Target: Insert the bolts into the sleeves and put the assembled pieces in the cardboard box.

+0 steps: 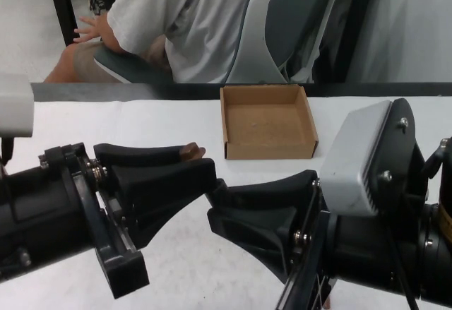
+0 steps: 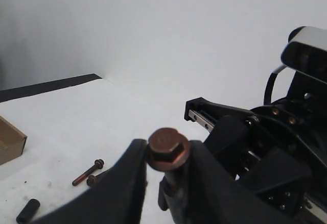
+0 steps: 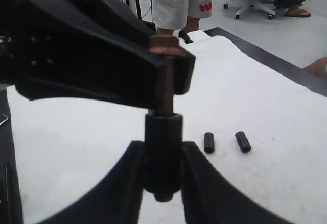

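Observation:
My left gripper (image 2: 164,158) is shut on a copper bolt (image 2: 168,146), pinched just under its hex head. My right gripper (image 3: 162,155) is shut on a black sleeve (image 3: 162,147) held upright. The bolt shank (image 3: 167,89) runs down into the sleeve's top opening, with most of the shank still showing. In the high view the two grippers meet above the near middle of the bench, with the bolt head (image 1: 191,150) at the left gripper's tips. The cardboard box (image 1: 268,147) stands open behind them and holds nothing.
Two spare black sleeves (image 3: 209,142) (image 3: 243,141) lie on the white cloth beyond my right gripper. Two loose bolts (image 2: 87,172) and another sleeve (image 2: 28,211) lie beyond my left gripper. A person sits behind the bench's far edge.

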`<state>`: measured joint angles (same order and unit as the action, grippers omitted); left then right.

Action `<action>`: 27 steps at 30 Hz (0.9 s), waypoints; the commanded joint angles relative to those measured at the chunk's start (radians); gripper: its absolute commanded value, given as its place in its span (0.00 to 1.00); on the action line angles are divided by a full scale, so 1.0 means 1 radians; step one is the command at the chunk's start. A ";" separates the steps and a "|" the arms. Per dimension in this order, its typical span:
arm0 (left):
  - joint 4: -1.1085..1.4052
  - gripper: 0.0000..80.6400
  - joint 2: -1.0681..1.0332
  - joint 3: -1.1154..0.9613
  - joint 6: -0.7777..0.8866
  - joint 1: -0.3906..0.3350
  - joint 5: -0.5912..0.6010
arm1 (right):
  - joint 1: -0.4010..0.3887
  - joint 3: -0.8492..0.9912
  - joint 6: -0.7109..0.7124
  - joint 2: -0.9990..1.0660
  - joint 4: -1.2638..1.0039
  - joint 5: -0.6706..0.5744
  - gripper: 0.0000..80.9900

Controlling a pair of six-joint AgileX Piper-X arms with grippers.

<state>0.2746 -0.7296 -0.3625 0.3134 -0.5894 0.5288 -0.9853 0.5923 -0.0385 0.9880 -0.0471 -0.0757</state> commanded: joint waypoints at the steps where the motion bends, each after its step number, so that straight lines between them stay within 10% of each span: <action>1: 0.021 0.01 -0.002 -0.002 -0.007 -0.003 0.007 | 0.000 0.015 -0.008 -0.006 -0.050 0.012 0.00; 6: 0.021 0.08 -0.002 -0.002 -0.007 -0.003 0.019 | 0.000 0.015 -0.008 -0.006 -0.060 0.012 0.00; 15: -0.006 0.56 -0.002 -0.002 0.046 -0.003 -0.001 | 0.000 0.015 -0.032 -0.006 -0.065 0.012 0.00; 27: -0.074 0.57 -0.002 -0.002 -0.079 -0.001 -0.237 | 0.002 0.016 -0.032 -0.006 -0.100 0.081 0.00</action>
<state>0.2294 -0.7296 -0.3625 0.2783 -0.5894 0.4046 -0.9835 0.5923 -0.0686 0.9907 -0.1039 -0.0238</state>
